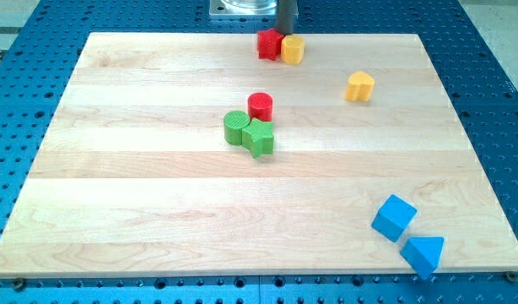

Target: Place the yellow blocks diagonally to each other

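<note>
Crowding my tip — red block, yellow block.

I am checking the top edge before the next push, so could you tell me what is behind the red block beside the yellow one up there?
Directly behind the red block and the yellow block touching it stands my rod. My tip seems to sit just behind their junction, though its very end is partly hidden by them.

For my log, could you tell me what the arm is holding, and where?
Nothing; my tip sits at the view's top, just behind the red block and yellow block.
</note>
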Robot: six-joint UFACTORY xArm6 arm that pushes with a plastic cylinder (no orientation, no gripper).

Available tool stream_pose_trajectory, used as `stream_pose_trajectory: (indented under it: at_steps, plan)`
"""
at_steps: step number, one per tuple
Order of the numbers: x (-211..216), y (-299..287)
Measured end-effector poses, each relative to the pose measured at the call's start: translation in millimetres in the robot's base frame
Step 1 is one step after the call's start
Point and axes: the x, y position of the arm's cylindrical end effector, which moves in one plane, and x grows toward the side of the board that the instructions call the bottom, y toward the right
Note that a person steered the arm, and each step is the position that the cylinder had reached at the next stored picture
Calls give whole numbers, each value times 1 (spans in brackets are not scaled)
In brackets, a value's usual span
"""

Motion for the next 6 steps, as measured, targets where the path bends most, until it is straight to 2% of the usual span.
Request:
stream_pose_trajectory:
  at_steps: [1,2,3,4,5,6]
  plan:
    - [-2,36]
    - [9,105]
    - [34,59]
    - [48,55]
    - [49,185]
    - [103,232]
